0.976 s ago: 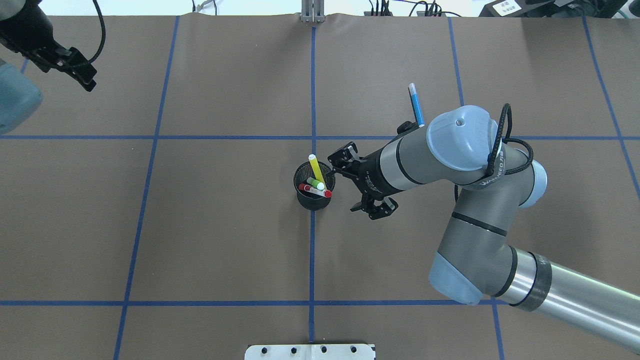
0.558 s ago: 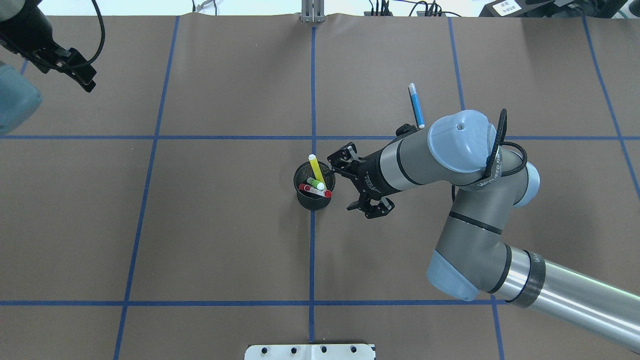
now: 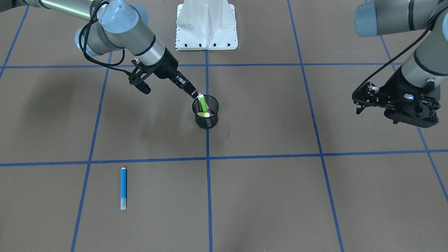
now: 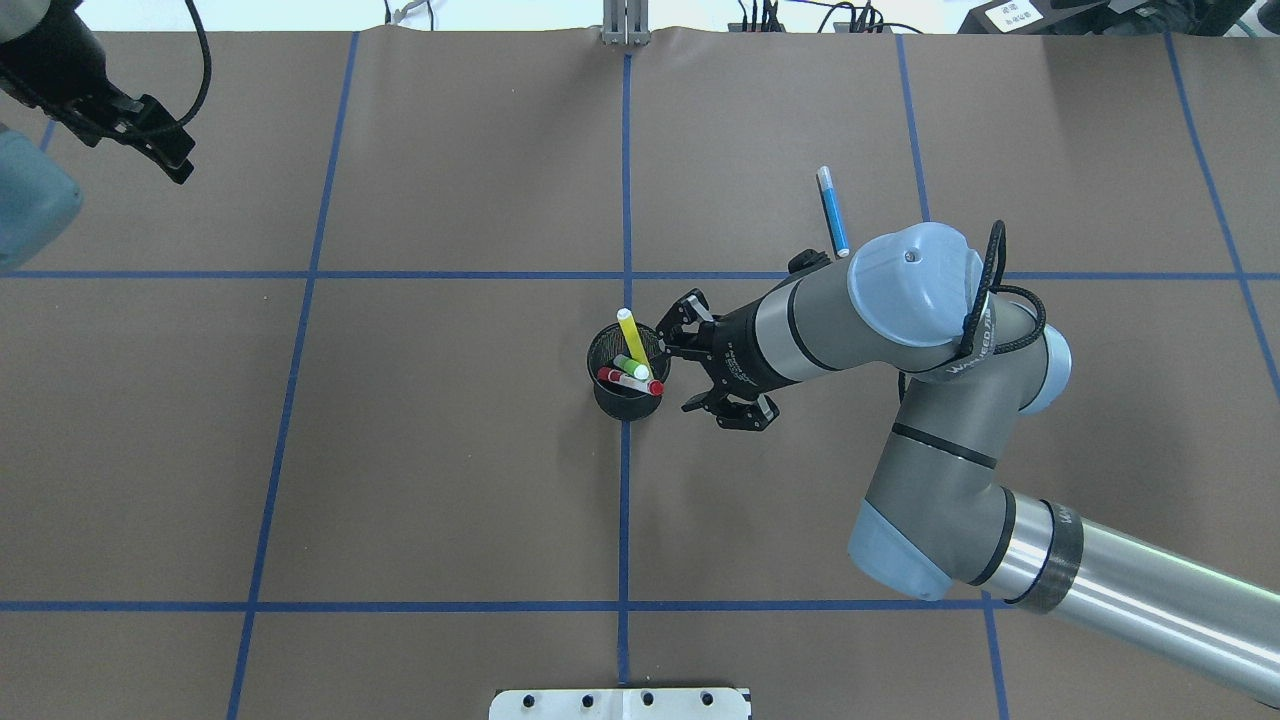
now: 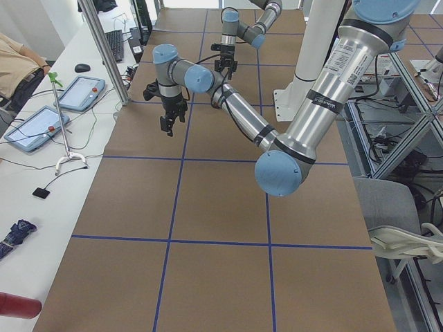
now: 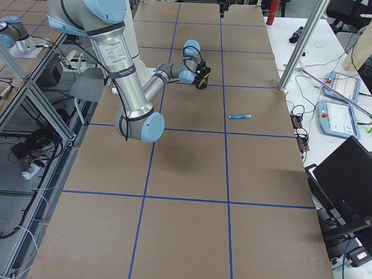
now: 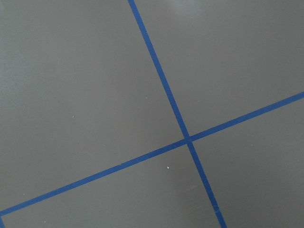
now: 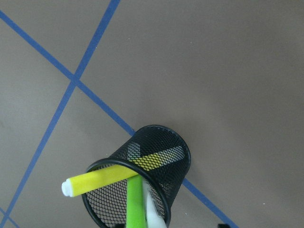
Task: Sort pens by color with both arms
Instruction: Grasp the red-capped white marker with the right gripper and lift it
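A black mesh cup [image 4: 625,398] [image 3: 207,120] stands at the table's centre. It holds the yellow pen [image 4: 632,335] [image 8: 102,179], the lime green pen [image 4: 630,366] [image 3: 202,102] and the white pen with red ends [image 4: 630,381]. The blue pen [image 4: 832,212] [image 3: 123,187] lies alone on the mat, behind my right forearm. My right gripper [image 3: 193,92] [image 4: 664,350] hangs at the cup's rim by the pens' upper ends. It looks open and holds nothing. My left gripper [image 3: 357,103] hovers open and empty at the table's far left.
Blue tape lines [image 4: 625,500] divide the brown mat into squares. The white pedestal base [image 3: 206,24] sits at the robot's edge. Beyond the far side, a bench carries tablets [image 5: 34,124], with a person [image 5: 14,66] seated beside it.
My right gripper has closed a little at the cup's rim. The pens, the cup and my left arm have stayed put.
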Controlling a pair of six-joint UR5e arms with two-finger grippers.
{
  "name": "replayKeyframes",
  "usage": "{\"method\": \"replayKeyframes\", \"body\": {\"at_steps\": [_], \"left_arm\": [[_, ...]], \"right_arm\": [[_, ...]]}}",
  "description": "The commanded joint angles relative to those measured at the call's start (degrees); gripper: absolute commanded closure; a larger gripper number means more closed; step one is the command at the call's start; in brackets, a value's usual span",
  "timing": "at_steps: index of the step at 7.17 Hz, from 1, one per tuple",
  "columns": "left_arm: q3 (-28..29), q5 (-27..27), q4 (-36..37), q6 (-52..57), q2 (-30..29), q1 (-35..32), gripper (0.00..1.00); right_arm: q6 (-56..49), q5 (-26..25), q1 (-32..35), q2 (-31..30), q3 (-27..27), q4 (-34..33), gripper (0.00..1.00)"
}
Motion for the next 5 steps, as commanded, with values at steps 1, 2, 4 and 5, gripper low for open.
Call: {"method": "replayKeyframes", "body": {"at_steps": [1, 2, 4, 5], "left_arm": [[-0.49, 0.00, 0.00, -0.46, 0.26, 0.03, 0.01], [-0.49, 0.00, 0.00, -0.46, 0.26, 0.03, 0.01], [-0.49, 0.00, 0.00, -0.46, 0.35, 0.03, 0.01], [-0.49, 0.00, 0.00, -0.46, 0.26, 0.12, 0.01]], "right_arm": [[1.54, -0.30, -0.26, 0.19, -0.02, 1.19, 0.50], [2.07, -0.74, -0.44, 0.19, -0.11, 1.72, 0.52], [2.77, -1.88, -1.14, 0.19, -0.19, 1.82, 0.53], [2.77, -3.62, -2.01, 0.27, -0.80, 1.82, 0.53]]}}
